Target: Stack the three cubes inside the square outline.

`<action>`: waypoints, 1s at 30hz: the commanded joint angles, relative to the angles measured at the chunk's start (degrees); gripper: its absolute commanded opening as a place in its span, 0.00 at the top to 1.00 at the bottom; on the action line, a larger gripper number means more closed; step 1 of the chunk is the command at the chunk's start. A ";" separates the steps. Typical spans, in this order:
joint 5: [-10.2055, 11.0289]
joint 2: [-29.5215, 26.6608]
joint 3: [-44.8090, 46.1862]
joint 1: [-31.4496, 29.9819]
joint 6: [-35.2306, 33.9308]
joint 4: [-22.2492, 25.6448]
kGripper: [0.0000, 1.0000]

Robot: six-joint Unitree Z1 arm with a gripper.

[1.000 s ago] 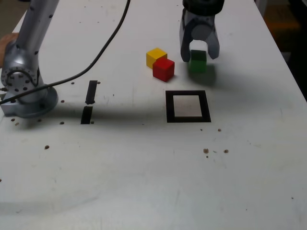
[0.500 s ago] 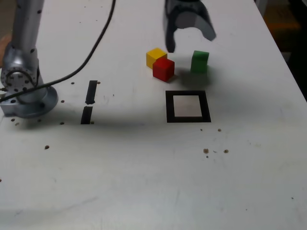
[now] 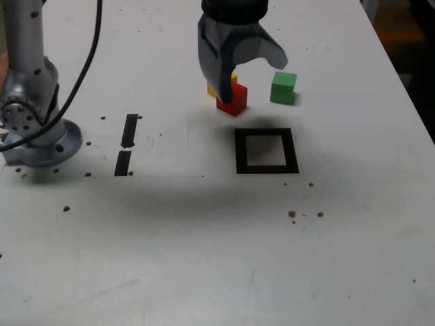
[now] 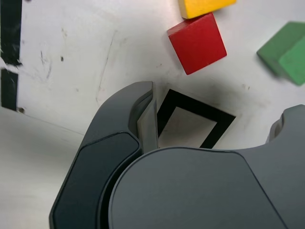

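Hovering in the upper centre of the exterior view, the gripper [image 3: 246,62] stands with its jaws spread apart and nothing between them; the wrist view confirms that the gap is empty.

Just below the jaws in the exterior view sits the red cube [image 3: 232,99]. The yellow cube [image 3: 223,83] touches it on the far side and is partly hidden by one finger. The green cube [image 3: 283,88] rests alone to the exterior view's right of this pair, near them but apart. All three cubes lie flat on the white table [image 3: 204,258], none on top of another.

The square outline [image 3: 266,151], centre of the exterior view, lies nearer the camera than the cubes. Its white centre holds nothing. In the wrist view it shows between the two fingers.

Task status, as judged: no cube is placed, no stacking has begun. Remaining: carry a first cube into the outline, then set the other two upon it. The red cube appears the closest candidate.

Two short black tape strips [image 3: 127,145] lie at left of the exterior view, beside the arm base [image 3: 34,136].
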 commanded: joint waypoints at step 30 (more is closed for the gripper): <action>-2.75 8.75 2.11 9.36 -3.50 -4.03 0.32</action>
